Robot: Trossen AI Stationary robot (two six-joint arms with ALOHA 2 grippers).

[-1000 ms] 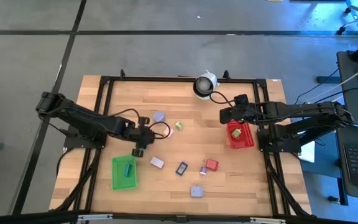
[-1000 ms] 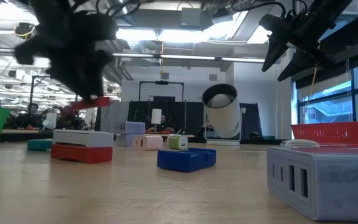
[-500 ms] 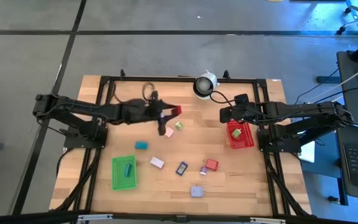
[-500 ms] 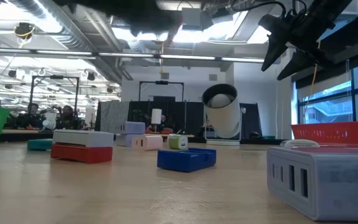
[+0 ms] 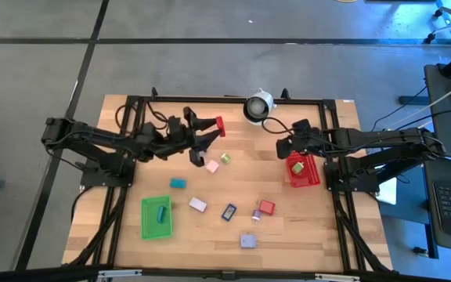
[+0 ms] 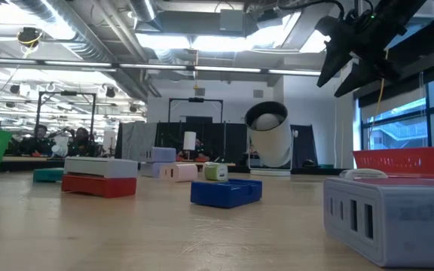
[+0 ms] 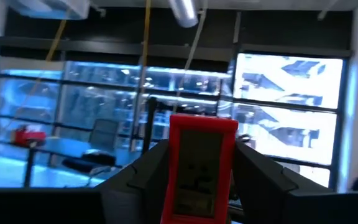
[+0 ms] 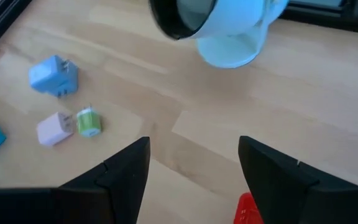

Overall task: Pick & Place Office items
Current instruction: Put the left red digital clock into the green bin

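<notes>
We see the left gripper [image 5: 212,130] raised over the far middle of the pale wooden table [image 5: 319,227], its two dark fingers clamped on a small flat red rectangular piece [image 7: 202,171]. In the left wrist view that piece stands upright between the fingers, a slim red block with a slightly darker, greyish panel set into its broad face. From above it shows only as a small red patch [image 5: 220,125] at the fingertips.

The other office items lie scattered on the wood. Just beside the left gripper rest a pale pink blocky piece [image 5: 212,165] and a light green cube [image 5: 225,157], near each other. A teal piece [image 5: 178,182] lies close to the flat green rectangular bin [image 5: 148,222], which holds a teal piece of its own [image 5: 161,213]. Towards the near edge we find a lavender block [image 5: 198,204], a dark blue flat piece [image 5: 229,211], a red square block [image 5: 267,207] with a tiny lavender piece [image 5: 255,213] beside it, and a lavender block [image 5: 247,240] nearest the front.

The right gripper [image 5: 285,146] hangs at the corner of the red mesh bin [image 5: 312,176], its fingers [image 8: 272,171] spread apart with nothing between them. The round white-and-black device [image 5: 257,105] stands at the table's far edge.
</notes>
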